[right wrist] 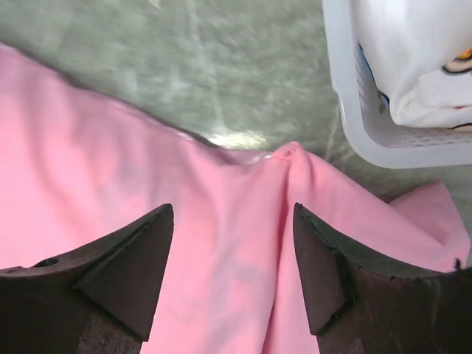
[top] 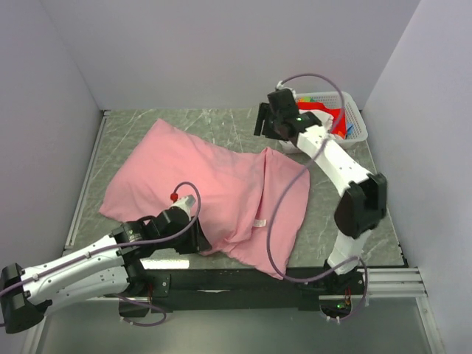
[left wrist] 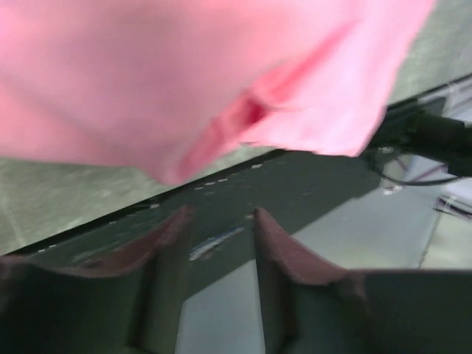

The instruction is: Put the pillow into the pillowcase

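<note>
— Where does the pillowcase lie?
— I see the pink pillowcase [top: 221, 181] spread across the middle of the overhead frame, slanting from upper left down to lower right.
— And its shape?
— It's plump and smooth at the upper-left end. The right end is thin, wrinkled and folded over. A small white label [top: 259, 223] sits near its lower edge.

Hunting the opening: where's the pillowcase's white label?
In the top view, the white label sits on the pillowcase by its near edge, just right of the left gripper.
</note>
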Controlling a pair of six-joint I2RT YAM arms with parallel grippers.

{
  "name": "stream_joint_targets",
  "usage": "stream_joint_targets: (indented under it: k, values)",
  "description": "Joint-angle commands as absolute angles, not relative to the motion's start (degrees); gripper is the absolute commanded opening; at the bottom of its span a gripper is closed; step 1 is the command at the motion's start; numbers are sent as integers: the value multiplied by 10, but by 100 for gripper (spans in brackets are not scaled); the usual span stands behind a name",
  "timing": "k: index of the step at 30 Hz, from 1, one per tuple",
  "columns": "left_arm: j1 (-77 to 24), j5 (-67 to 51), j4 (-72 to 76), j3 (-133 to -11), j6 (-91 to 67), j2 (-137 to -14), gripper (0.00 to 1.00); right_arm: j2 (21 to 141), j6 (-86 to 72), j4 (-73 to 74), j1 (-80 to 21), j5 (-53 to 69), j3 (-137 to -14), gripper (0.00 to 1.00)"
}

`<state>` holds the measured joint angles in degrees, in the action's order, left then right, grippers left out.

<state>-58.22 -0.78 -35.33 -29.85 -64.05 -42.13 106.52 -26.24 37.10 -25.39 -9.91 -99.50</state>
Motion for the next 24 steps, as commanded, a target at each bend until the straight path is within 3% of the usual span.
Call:
stream_joint_targets:
  k: [1, 5, 10, 15, 19, 24]
  values:
    - [-584, -23, -323, -373, -544, -452, 33, 947, -282, 323, -257, -52, -926, 73]
    - [-585, -59, -270, -435, -487, -550, 22, 825, -310, 289, -262, -45, -809, 63]
    - [-597, -25, -264, -512, -431, -676, 31, 694, -374, 223, -315, -61, -555, 44]
    - [-612, -33, -245, -543, -398, -745, 40, 604, -452, 164, -394, -89, -377, 42]
    - [-627, 4, -248, -552, -381, -801, 56, 611, -487, 142, -431, -101, -337, 45]
    - [-627, 40, -228, -549, -374, -843, 53, 639, -513, 124, -475, -122, -331, 47]
